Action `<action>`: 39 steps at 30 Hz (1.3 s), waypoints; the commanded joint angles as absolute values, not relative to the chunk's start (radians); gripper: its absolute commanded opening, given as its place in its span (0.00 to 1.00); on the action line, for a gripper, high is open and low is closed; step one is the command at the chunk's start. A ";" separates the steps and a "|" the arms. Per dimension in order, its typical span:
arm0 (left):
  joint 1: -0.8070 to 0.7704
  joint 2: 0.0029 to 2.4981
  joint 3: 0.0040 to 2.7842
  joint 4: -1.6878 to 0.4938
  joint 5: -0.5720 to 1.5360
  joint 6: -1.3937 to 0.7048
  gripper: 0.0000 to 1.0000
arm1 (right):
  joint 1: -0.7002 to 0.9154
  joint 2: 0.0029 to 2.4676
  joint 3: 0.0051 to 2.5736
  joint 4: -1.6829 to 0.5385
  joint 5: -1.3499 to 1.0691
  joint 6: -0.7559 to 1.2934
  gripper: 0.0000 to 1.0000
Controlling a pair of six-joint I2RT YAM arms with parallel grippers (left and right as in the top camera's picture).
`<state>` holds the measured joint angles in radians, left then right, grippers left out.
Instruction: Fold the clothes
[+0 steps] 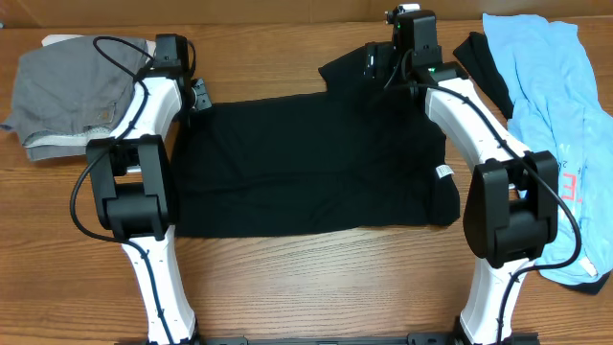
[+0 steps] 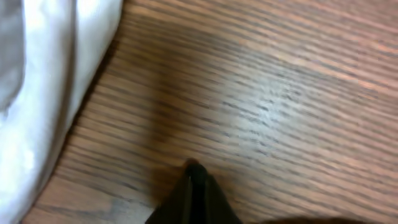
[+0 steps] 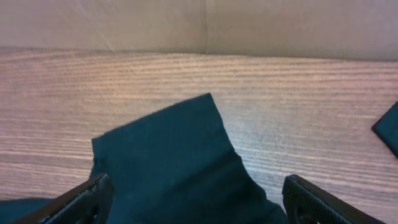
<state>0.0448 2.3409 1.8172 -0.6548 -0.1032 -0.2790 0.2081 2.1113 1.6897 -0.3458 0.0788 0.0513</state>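
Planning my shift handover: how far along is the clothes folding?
Done: black T-shirt spread flat, near side folded in. In hand: left gripper shut, seemingly on its far corner; right gripper open astride a sleeve. Remaining: the other folds, plus the grey garment and light-blue tee.

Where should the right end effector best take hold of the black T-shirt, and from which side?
Grip the black T-shirt by its far sleeve, coming down from above: the sleeve lies flat on the table, and the open right end effector straddles it.
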 commanded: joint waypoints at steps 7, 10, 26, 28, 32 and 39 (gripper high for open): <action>0.039 2.320 1.921 -0.868 -0.104 -0.297 0.04 | 0.158 2.115 1.703 -0.321 0.057 0.039 0.88; 0.038 2.289 1.976 -0.944 -0.096 -0.303 0.04 | 0.138 2.122 1.703 -0.349 0.016 0.036 0.89; -0.002 2.271 2.045 -1.037 -0.078 -0.303 0.04 | 0.088 2.276 1.810 -0.664 -0.031 0.037 0.87; -0.001 2.271 2.045 -1.038 -0.078 -0.304 0.04 | 0.088 2.300 1.810 -0.668 -0.031 0.038 0.86; -0.001 2.271 2.045 -1.043 -0.078 -0.303 0.04 | 0.088 2.305 1.807 -0.672 -0.028 0.079 0.86; -0.001 2.271 2.045 -1.066 -0.078 -0.303 0.04 | 0.088 2.305 1.801 -0.840 -0.027 0.200 0.86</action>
<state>-0.0006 2.3001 2.0293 -1.0557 -0.0864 -0.2897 0.0925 2.3157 1.8046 -0.7700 -0.0189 0.1043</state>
